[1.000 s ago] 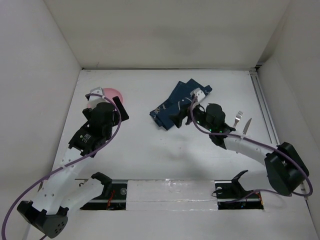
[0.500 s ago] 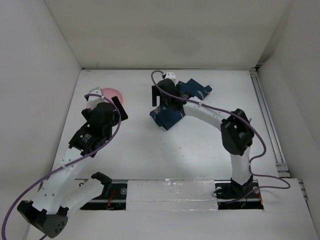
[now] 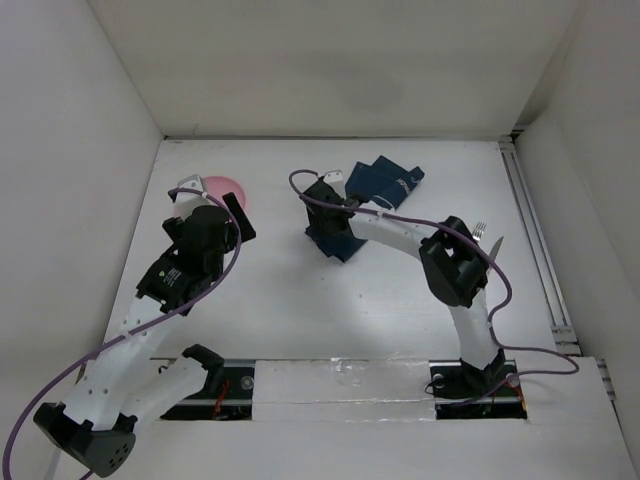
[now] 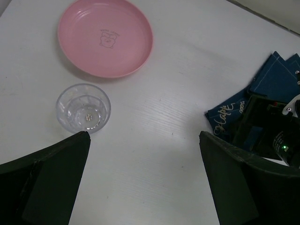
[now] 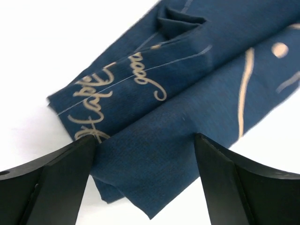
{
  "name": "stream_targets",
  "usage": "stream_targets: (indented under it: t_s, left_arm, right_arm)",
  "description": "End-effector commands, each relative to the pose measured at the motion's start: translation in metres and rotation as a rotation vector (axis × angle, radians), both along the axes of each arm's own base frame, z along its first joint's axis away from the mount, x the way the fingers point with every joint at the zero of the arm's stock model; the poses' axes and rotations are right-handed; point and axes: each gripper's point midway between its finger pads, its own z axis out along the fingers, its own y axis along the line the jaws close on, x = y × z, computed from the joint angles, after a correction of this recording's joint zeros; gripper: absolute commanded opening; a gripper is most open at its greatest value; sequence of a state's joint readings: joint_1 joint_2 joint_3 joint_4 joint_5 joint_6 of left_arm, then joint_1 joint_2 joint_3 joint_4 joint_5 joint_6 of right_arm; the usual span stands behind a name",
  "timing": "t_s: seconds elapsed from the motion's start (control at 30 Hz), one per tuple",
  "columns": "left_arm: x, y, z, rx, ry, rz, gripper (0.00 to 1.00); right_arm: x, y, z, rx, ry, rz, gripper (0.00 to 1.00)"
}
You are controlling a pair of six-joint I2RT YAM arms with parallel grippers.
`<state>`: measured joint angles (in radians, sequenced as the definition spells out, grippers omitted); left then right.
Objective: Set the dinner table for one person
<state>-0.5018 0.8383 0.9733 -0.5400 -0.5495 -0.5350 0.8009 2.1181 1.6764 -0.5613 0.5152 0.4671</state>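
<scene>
The white dinner table (image 3: pixel 330 310) carries a crumpled navy placemat (image 3: pixel 385 180) with cream writing at the back centre. My right gripper (image 3: pixel 325 225) is open and low over the mat's near left folds. In the right wrist view its fingers (image 5: pixel 51 187) stand either side of a folded edge of the placemat (image 5: pixel 178 126), gripper (image 5: pixel 145 185) holding nothing. My left gripper (image 3: pixel 233 213) is open and empty, hovering near a pink plate (image 3: pixel 225 187). In the left wrist view the plate (image 4: pixel 105 37) and a clear glass (image 4: pixel 83 108) lie ahead of the gripper (image 4: pixel 145 187).
A fork (image 3: pixel 479 232) and a knife (image 3: pixel 497 248) lie side by side at the right, behind the right arm's elbow. White walls close the table on three sides. A rail (image 3: pixel 530 220) runs along the right edge.
My right arm has come down onto the folds of the placemat's left part. My left arm has not moved.
</scene>
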Motion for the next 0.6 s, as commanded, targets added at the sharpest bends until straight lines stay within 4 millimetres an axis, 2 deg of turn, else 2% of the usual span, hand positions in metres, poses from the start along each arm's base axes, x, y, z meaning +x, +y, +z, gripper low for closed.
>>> stream_targets:
  t_s: [0.0, 0.07, 0.2, 0.23, 0.27, 0.33, 0.37, 0.43, 0.47, 0.5, 0.53, 0.57]
  left_arm:
    - [0.000, 0.001, 0.007, -0.014, -0.027, 0.004, 1.00]
    - [0.000, 0.000, 0.006, -0.018, -0.024, -0.004, 1.00]
    - [0.000, 0.000, 0.006, -0.010, -0.023, -0.008, 1.00]
    - [0.000, 0.000, 0.006, -0.010, -0.023, -0.008, 1.00]
    - [0.000, -0.002, 0.006, -0.014, -0.021, -0.016, 1.00]
    - [0.001, -0.002, 0.008, -0.018, -0.029, -0.016, 1.00]
    - [0.001, -0.002, 0.008, -0.018, -0.029, -0.016, 1.00]
    - [0.001, -0.002, 0.008, -0.018, -0.029, -0.016, 1.00]
    - [0.001, -0.002, 0.008, -0.018, -0.029, -0.016, 1.00]
    - [0.001, -0.002, 0.008, -0.018, -0.029, -0.016, 1.00]
    - [0.001, -0.004, 0.007, -0.022, -0.027, -0.024, 1.00]
    - [0.001, -0.004, 0.007, -0.022, -0.027, -0.024, 1.00]
  right_arm:
    - [-0.007, -0.023, 0.038, -0.045, -0.076, -0.065, 0.86]
    - [-0.015, -0.037, 0.033, -0.080, -0.069, -0.075, 0.79]
    - [-0.032, -0.058, 0.034, -0.079, -0.068, -0.133, 0.79]
    - [-0.033, -0.059, 0.046, -0.044, -0.097, -0.136, 0.79]
    - [-0.043, -0.069, 0.034, -0.062, -0.078, -0.140, 0.79]
    - [-0.051, -0.078, 0.034, -0.049, -0.084, -0.168, 0.79]
    - [-0.054, -0.093, 0.031, -0.051, -0.083, -0.186, 0.79]
    - [-0.057, -0.106, 0.025, -0.033, -0.062, -0.213, 0.79]
    - [-0.054, -0.123, 0.028, -0.013, -0.060, -0.257, 0.79]
    - [-0.059, -0.136, 0.018, -0.014, -0.039, -0.272, 0.79]
    - [-0.052, -0.144, 0.029, 0.073, -0.059, -0.305, 0.79]
    - [-0.063, -0.147, 0.014, 0.064, -0.014, -0.292, 0.79]
